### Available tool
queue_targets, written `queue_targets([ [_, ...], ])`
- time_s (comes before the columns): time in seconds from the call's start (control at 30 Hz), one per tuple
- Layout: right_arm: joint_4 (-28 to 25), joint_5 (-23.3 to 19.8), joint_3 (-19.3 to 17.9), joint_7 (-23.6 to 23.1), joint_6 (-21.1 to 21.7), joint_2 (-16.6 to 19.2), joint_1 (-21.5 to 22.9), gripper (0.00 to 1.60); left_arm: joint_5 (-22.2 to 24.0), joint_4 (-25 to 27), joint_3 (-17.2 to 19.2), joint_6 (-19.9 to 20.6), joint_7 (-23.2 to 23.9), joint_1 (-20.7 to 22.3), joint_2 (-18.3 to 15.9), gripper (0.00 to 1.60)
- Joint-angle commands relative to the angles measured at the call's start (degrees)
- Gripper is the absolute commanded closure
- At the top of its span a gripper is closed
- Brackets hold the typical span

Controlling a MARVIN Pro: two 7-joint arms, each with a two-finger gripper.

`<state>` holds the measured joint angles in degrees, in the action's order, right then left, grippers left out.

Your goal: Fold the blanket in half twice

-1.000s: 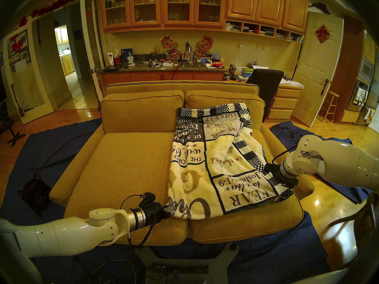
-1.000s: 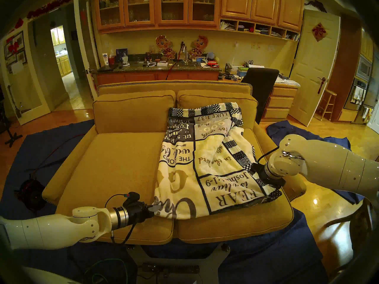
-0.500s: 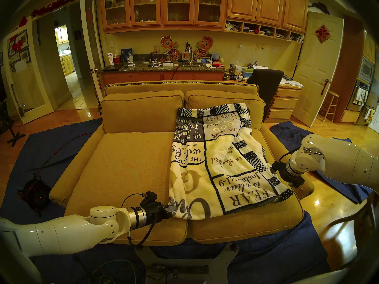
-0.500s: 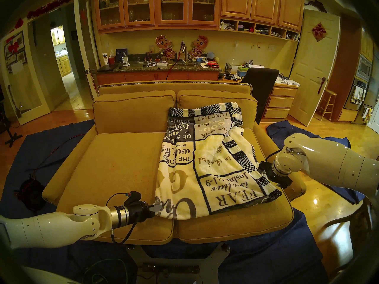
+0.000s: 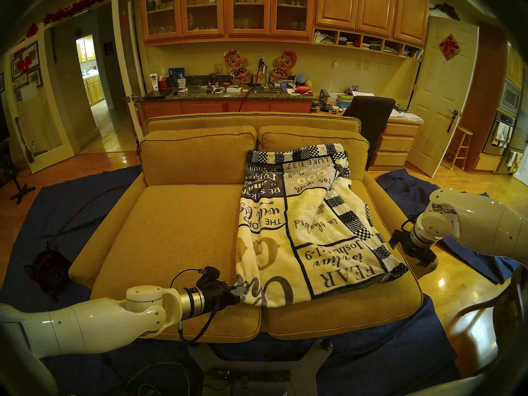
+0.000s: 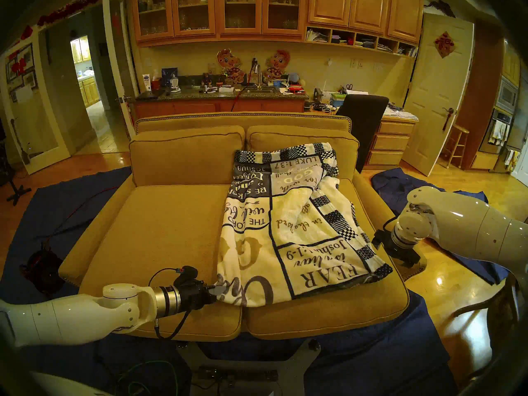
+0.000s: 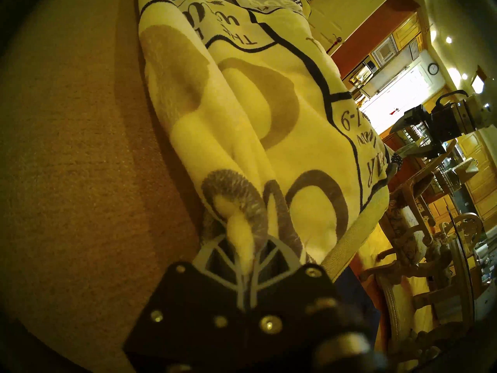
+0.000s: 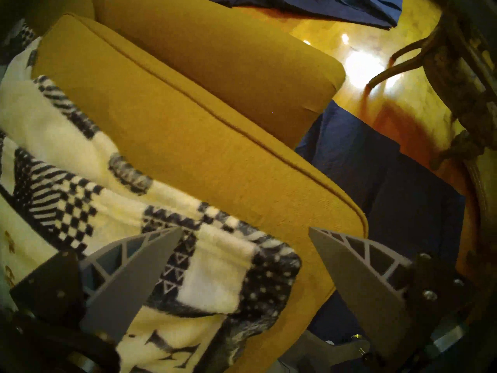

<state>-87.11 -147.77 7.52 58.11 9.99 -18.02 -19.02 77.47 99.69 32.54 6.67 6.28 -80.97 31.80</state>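
The cream blanket [image 5: 308,229] with navy panels and lettering lies folded on the sofa's right seat, its checkered edge along the right. It also shows in the head right view [image 6: 291,229]. My left gripper [image 5: 238,292] is shut on the blanket's front left corner, low over the seat. The left wrist view shows a fleece fold [image 7: 242,238] pinched between its fingers. My right gripper [image 5: 422,261] is open and empty above the sofa's right arm, clear of the blanket. In the right wrist view its fingers [image 8: 129,278] are spread above the checkered front corner [image 8: 242,278].
The mustard sofa [image 5: 177,229] has a bare left seat. Dark blue cloths [image 5: 71,201] cover the floor around it, with another heap [image 5: 405,186] at the right. A carved wooden chair [image 5: 500,301] stands at the front right. A black cable reel [image 5: 48,272] sits on the floor at the left.
My right gripper has drawn back to the right, from the blanket's checkered edge out over the sofa arm. The left gripper and the blanket have barely moved.
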Motion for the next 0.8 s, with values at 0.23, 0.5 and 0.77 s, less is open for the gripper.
queue_targets([
  [0.23,9.59,-6.64,0.01,1.28,6.0,-8.17,-0.92,0.0,0.01,0.97,0.39,-0.1,0.52,0.06,-0.56,1.6],
  [0.5,16.45,-9.59,0.01,0.73,5.02,-12.28,-2.87,0.0,-0.03,0.92,0.3,-0.19,0.57,0.01,-0.64,1.6],
  [0.77,20.97,-11.06,0.39,-0.05,5.87,-14.78,-4.66,0.0,-0.06,1.41,0.26,-0.08,0.01,0.02,-0.74,1.6],
])
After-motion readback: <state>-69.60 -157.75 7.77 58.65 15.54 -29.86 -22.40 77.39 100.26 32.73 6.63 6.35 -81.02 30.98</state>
